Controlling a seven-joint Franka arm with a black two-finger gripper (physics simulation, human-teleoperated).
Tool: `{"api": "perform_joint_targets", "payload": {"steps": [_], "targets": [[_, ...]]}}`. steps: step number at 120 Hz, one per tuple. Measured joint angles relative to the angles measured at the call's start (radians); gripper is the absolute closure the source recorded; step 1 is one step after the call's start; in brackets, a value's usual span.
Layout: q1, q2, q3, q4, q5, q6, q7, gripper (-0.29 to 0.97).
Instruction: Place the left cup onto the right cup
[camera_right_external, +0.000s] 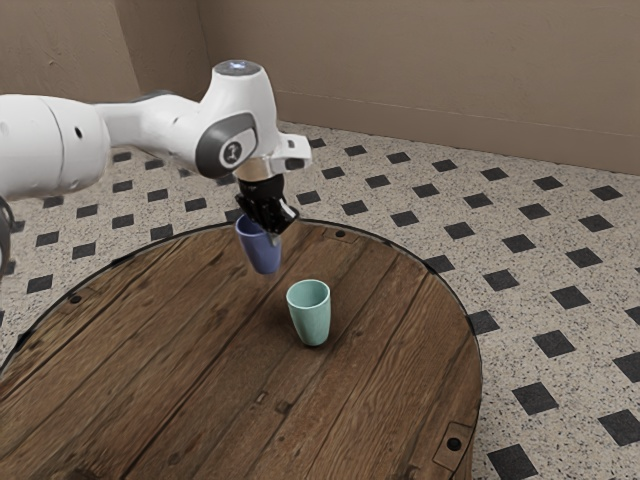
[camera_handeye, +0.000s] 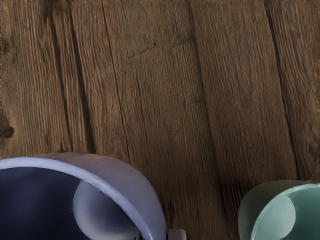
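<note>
A blue-purple cup (camera_right_external: 260, 250) hangs in the air above the round wooden table (camera_right_external: 180, 380), with my black gripper (camera_right_external: 266, 226) shut on its rim. A teal cup (camera_right_external: 309, 311) stands upright on the table, lower and toward the exterior view's right of the held cup, apart from it. In the wrist view the blue cup's open rim (camera_handeye: 100, 175) is close under my hand. The teal cup's rim (camera_handeye: 285, 210) shows beside it, with bare wood between them.
The table's rim (camera_right_external: 450, 300) curves close behind and to the right of the teal cup. A black-and-white tiled floor (camera_right_external: 520, 230) and beige walls lie beyond. Bare planks stretch toward the exterior view's lower left.
</note>
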Motion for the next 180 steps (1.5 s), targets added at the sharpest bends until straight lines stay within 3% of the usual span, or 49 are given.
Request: {"api": "perform_joint_targets", "payload": {"steps": [52,86,180], "targets": [[-0.022,-0.100,-0.078,0.009,0.053,-0.126,-0.061,0.78],[-0.024,-0.088,-0.163,0.030,0.078,-0.169,-0.128,0.78],[-0.022,-0.054,-0.222,0.017,0.095,-0.172,-0.307,0.78]]}}
